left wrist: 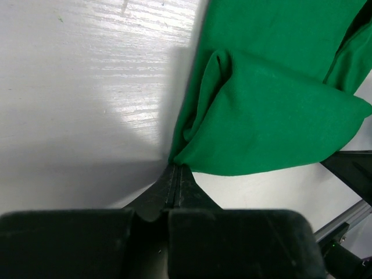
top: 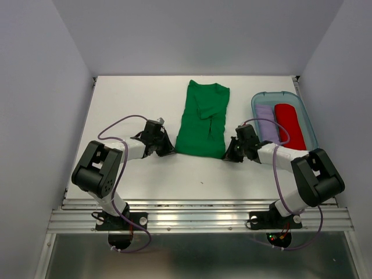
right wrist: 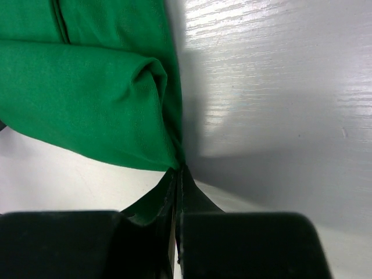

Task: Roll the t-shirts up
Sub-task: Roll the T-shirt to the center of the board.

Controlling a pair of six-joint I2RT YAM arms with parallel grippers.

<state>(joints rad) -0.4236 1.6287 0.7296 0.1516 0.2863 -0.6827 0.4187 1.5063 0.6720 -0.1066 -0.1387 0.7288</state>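
Note:
The green t-shirt (top: 202, 119) lies folded into a long strip in the middle of the white table, neck end far, hem end near. My left gripper (top: 168, 150) is shut on the strip's near left corner (left wrist: 177, 158). My right gripper (top: 228, 154) is shut on the near right corner (right wrist: 177, 160). In both wrist views the green fabric (left wrist: 273, 104) (right wrist: 87, 99) bunches up from the closed fingertips, lifted slightly off the table.
A pale blue bin (top: 302, 110) stands at the far right, holding a lavender fabric roll (top: 268, 122) and a red fabric roll (top: 289, 125). White walls enclose the table on three sides. A metal rail (top: 197, 218) runs along the near edge.

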